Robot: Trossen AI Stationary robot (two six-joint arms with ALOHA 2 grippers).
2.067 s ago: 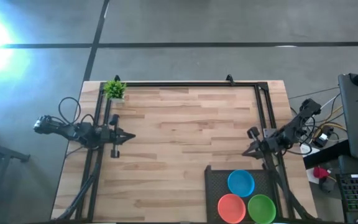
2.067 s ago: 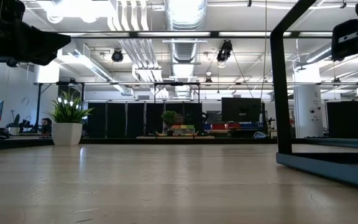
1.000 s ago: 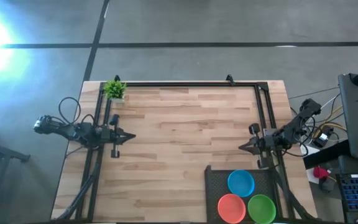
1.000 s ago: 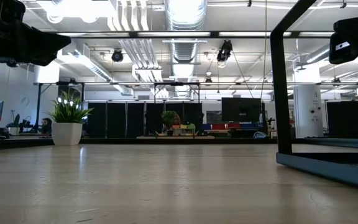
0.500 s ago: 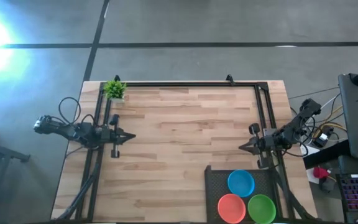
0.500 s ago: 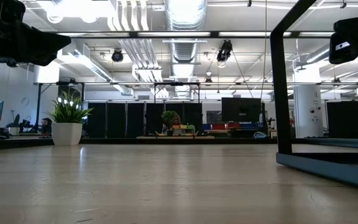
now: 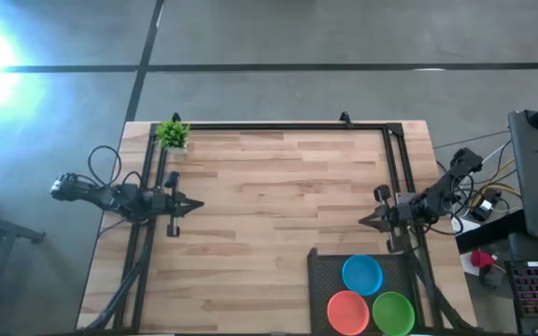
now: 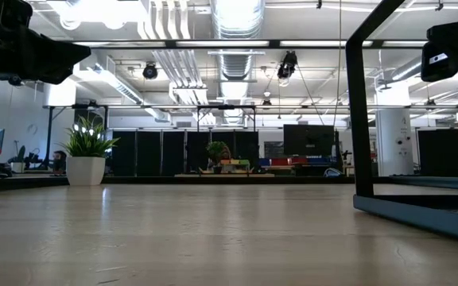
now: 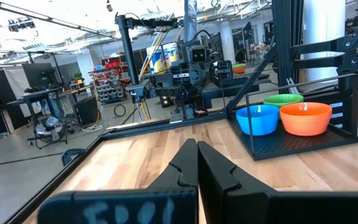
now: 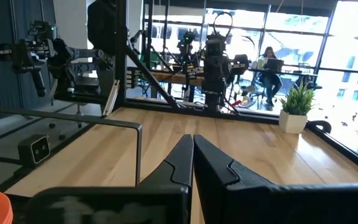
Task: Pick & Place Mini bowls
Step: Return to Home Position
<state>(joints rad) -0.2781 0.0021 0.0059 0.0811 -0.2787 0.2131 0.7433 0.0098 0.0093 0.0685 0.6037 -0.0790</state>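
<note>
Mini bowls [image 7: 362, 273] on black shelf [image 7: 322, 272]

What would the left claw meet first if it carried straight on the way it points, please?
Probably the right claw, which faces the left claw across the table; depth is hard to judge, though.

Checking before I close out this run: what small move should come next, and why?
Probably none beyond parking: the blue bowl, orange bowl and green bowl sit on the shelf, and the left hand and right hand are shut, holding nothing, near opposite table sides. I'd end here.
</note>
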